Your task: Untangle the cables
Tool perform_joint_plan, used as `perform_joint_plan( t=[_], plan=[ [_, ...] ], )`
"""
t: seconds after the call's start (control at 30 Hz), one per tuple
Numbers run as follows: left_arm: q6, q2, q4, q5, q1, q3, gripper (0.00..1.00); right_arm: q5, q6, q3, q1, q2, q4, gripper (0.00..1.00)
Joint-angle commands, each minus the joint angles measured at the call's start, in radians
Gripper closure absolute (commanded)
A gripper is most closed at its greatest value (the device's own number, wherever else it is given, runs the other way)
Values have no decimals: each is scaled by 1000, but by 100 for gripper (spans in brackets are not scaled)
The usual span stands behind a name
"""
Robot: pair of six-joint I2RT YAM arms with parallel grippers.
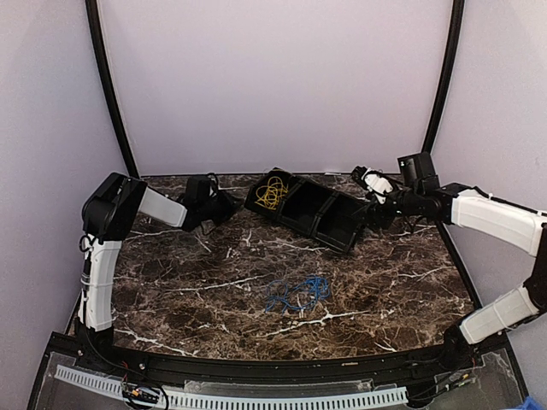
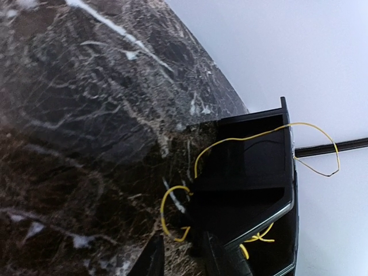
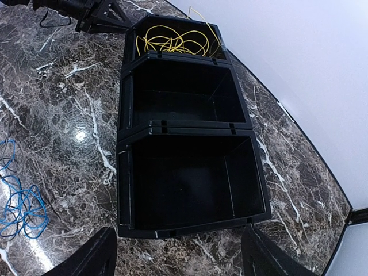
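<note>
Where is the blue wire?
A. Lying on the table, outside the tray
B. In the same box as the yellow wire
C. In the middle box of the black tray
A: the blue wire lies in a loose heap on the bare table, in front of the black tray. Only the yellow wire sits in a box.

A black three-compartment bin [image 3: 184, 129] is sitting slantwise toward the back of a dark marble table [image 1: 214, 282], while pale walls [image 1: 273, 77] are enclosing it on three sides.
</note>
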Motion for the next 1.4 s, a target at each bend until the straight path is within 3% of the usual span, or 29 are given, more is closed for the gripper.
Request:
perform_joint_plan(
  t=[0.0,0.13,0.3,0.6,0.73,0.8,1.1,1.2,1.37],
  plan=[
    [-22,-84,19,-55,7,-69,73,-38,21,-41,-10,-29,70,24],
    [-24,-66,-5,-57,7,-59,67,-48,19,-68,-10,-29,97,24],
    [-53,-10,16,-22,7,-11,68,-46,14,-82,-10,-26,114,24],
    [-66,119,-17,17,9,154,82,-29,8,-88,-10,-1,128,24],
    [-70,133,-16,16,8,178,95,-27,8,-88,-10,8,128,25],
    [-45,109,-19,-20,7,168,100,-24,7,-88,-10,12,127,25],
    [258,-90,29,-208,-5,92,100,-24,4,-91,-11,28,133,25],
    [361,-121,63,-208,-36,89,100,-28,5,-95,-10,32,137,25],
    [399,-130,93,-203,-78,86,100,-35,4,-98,-10,36,139,26]
  ],
)
